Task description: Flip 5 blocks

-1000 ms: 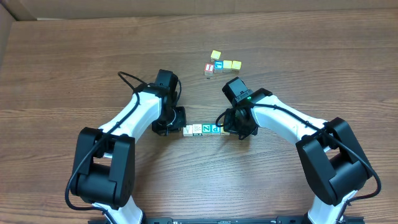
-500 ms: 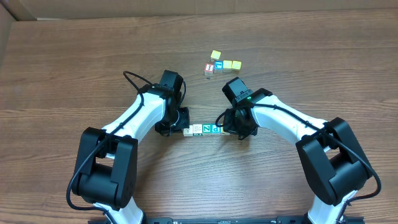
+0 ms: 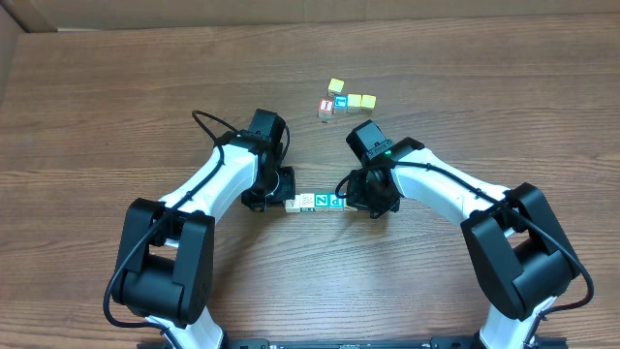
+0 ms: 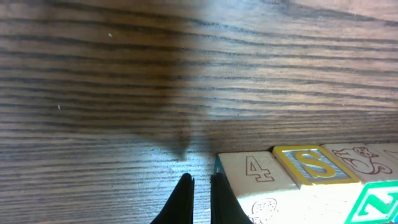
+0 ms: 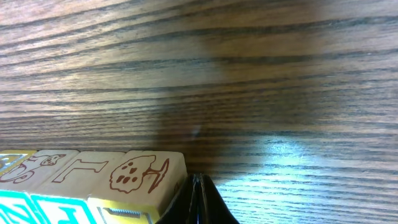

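The blocks lie in a tight row across the middle of the table: a whitish cube, a second whitish one, a green Z cube and a teal cube. The right arm hides the row's right end in the overhead view. My left gripper is shut, tips down at the row's left end; in the left wrist view the left gripper touches the cube marked 4. My right gripper is shut; in the right wrist view the right gripper presses the tree-picture cube at the right end.
A second cluster sits further back on the table: a yellow cube, a red-faced cube, a blue-faced cube and two yellowish cubes. Both arms bend in from the front edge. Cardboard walls border the back left.
The left arm shifted slightly to the right, bringing its gripper up against the left end of the row. The right arm and the blocks have stayed put.
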Action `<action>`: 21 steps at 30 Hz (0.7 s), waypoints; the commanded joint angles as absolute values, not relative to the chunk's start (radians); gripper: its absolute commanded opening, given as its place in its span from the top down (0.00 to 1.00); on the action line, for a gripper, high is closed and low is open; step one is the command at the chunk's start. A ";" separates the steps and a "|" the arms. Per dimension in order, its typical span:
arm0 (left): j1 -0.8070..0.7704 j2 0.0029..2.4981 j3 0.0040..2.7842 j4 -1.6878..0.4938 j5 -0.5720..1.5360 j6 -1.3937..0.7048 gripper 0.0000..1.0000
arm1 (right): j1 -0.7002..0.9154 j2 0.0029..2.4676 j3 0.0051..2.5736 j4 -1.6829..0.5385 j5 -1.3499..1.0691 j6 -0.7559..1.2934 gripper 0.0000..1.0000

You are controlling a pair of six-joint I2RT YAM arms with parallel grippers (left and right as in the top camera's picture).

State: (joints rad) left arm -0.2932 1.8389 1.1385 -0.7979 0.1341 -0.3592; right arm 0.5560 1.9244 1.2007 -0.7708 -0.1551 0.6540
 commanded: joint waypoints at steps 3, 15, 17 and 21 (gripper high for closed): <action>-0.296 1.826 1.132 -0.788 0.123 -0.337 0.96 | 0.557 1.929 1.217 -0.765 -0.181 0.654 0.96; -0.296 1.826 1.132 -0.774 0.103 -0.336 0.96 | 0.557 1.929 1.217 -0.767 -0.216 0.654 0.96; -0.296 1.826 1.132 -0.769 0.097 -0.336 0.96 | 0.557 1.929 1.217 -0.772 -0.215 0.654 0.96; -0.296 1.826 1.132 -0.764 0.097 -0.336 0.96 | 0.557 1.929 1.217 -0.789 -0.216 0.661 0.96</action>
State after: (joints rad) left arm -0.2932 1.8389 1.1385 -0.7689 0.1070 -0.3592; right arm 0.5560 1.9244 1.2007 -0.7864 -0.1982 0.6548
